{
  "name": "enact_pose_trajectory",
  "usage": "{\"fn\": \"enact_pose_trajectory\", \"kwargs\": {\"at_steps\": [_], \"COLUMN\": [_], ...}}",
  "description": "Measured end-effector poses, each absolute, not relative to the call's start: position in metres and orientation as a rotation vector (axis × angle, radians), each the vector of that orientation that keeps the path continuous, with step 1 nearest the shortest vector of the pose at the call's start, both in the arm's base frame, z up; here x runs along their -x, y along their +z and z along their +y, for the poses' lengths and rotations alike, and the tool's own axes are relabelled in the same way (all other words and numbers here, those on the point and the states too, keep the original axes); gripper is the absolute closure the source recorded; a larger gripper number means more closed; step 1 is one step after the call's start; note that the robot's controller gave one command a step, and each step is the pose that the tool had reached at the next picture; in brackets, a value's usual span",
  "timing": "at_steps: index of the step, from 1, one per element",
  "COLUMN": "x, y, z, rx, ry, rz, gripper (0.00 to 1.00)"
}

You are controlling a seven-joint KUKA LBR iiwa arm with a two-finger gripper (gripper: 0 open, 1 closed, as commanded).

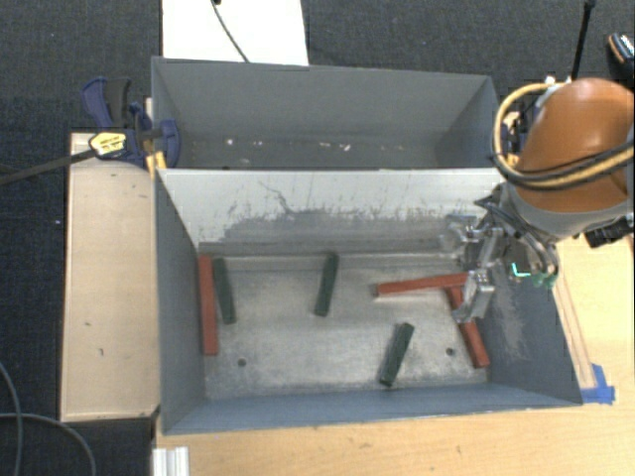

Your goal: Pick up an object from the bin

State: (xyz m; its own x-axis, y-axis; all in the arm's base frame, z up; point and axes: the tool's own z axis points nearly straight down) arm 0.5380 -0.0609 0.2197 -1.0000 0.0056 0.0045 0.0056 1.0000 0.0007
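- The level red stick (417, 287) lies across the right half of the grey bin (298, 201), near the back wall. Its right end runs under the fingers (475, 303), which hang low over it on the arm reaching in from the right.
- The slanted red stick (473, 340) runs off toward the front right corner, its upper end just beside that same spot. I cannot tell whether the two red pieces touch.
- Whether the fingers are spread or closed I cannot tell from this view, and I see nothing between them, so I count nothing as held.
- My judgement: the step in hand is settling onto one stick and closing. To do it well I would commit to a single piece and straddle its narrow width, not its length.
- I would also stay off the junction, where a closing grip may catch both sticks or nudge one away.
- The level stick looks the better pick, with open floor along its left part. A hold nearer its middle should keep it from tipping on the lift.
- The bin's sloping right wall stands close to the wrist, so I would rise straight up.
- The front green stick (396, 354), the middle green stick (325, 284), and the left red stick (207, 305) with the left green stick (224, 291) beside it lie well apart, out of the way.
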Motion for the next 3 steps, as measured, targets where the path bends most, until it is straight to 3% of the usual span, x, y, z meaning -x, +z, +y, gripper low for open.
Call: {"fn": "enact_pose_trajectory", "kwargs": {"at_steps": [1,2,3], "x": [-0.585,-0.579,-0.581], "y": [0.145,0.072,0.075], "z": [-0.054,-0.065,-0.064], "rx": [-0.102,-0.423,-0.427], "ry": [-0.002,-0.002,0.0], "rz": [-3.137,-3.11,-3.114], "gripper": [0.0,0.0,1.0]}}
